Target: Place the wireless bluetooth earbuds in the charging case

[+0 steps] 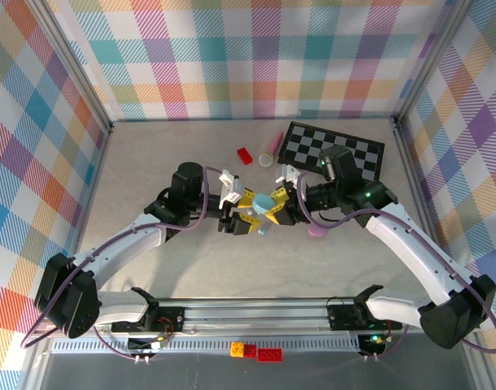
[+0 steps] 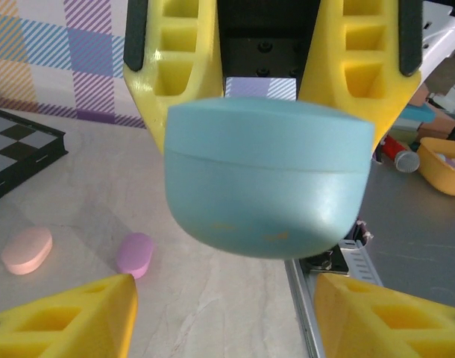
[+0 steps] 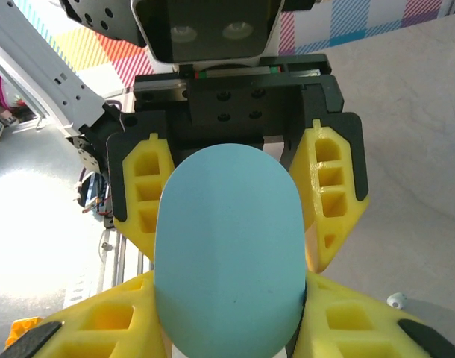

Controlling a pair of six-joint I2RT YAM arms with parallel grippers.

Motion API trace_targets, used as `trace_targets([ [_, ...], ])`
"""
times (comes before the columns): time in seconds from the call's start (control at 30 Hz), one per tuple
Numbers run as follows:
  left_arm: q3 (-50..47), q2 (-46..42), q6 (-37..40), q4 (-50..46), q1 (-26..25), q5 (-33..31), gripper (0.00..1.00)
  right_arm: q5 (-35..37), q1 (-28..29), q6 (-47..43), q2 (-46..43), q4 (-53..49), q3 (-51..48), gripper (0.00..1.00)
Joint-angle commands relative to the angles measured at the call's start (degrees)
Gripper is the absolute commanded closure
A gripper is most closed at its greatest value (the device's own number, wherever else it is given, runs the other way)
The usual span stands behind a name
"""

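Holding a shut teal case aloft between two arms

Base surface is the desk [image 1: 134,179]: pale, matt, faintly marbled. A chequered board [image 1: 333,150] lies flat at its far right. Both arms meet above mid-desk.

Grip: the right tool [image 3: 227,277] has its yellow ribbed fingers closed on the long sides of the teal charging case [image 2: 265,179], carrying it clear of the surface. The left tool [image 2: 224,280] is spread wide, its fingers flanking the case with a visible gap and gripping nothing. Judged reason for the pose: one arm steadies the shell so the other can work the lid.

Case itself is a smooth, rounded oval pebble in satin plastic. A seam runs round it and the lid is shut (so nothing can go in yet).

Below, a purple oval case [image 2: 134,253] and a pink oval case [image 2: 26,250] rest on the desk, near each other, not touching.

A tiny whitish speck on the desk by the right tool may be one of the wireless bluetooth earbuds [image 3: 395,300]; it is too small to be sure.
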Motion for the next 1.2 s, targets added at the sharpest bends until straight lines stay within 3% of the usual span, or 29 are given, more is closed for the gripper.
trace_targets([
  [0.0,2.09,0.02,-0.87,2.68,-0.74,3.29,0.39,-2.87,0.06,-1.49,0.62,-1.95,1.87,0.64],
  [0.53,2.39,-0.24,-2.70,3.53,-1.39,2.85,0.40,-1.13,0.05,-1.98,3.09,-2.19,1.47,0.65],
  [1.17,2.49,0.72,-4.24,4.76,-1.49,4.28,0.56,0.38,0.05,-3.43,2.93,-2.74,1.17,0.65],
])
